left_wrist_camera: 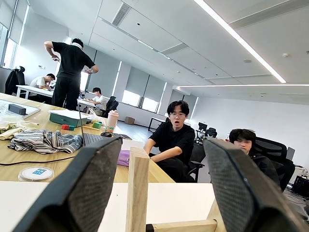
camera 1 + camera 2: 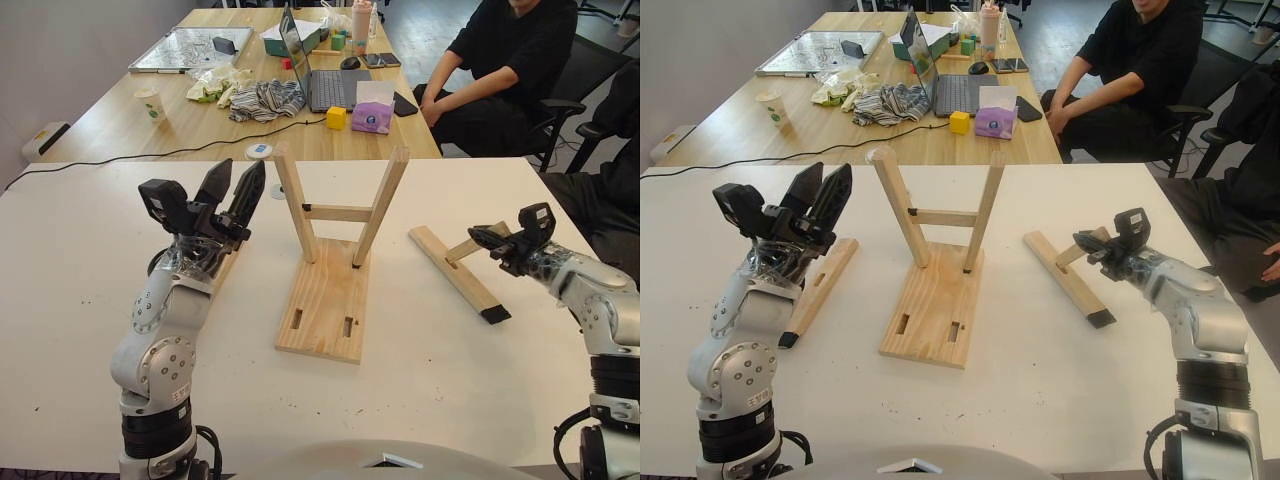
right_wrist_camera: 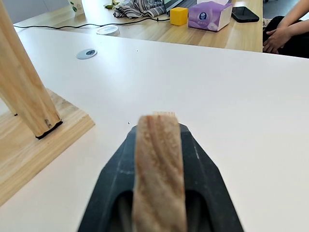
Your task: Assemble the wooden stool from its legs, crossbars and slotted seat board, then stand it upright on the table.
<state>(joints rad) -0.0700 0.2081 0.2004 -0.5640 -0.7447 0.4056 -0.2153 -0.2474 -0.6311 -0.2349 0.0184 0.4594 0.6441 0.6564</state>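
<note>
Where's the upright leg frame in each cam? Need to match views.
Left eye: leg frame at centre, standing in the seat board.
Right eye: centre, slightly left.
Left wrist: one leg, framed by the open left tool.
Right wrist: one leg, beyond the crossbar gripped by the right tool.
Shared landmark: purple tissue box.

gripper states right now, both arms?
Left gripper: open, holding nothing.
Right gripper: shut on the crossbar of the loose leg.
</note>
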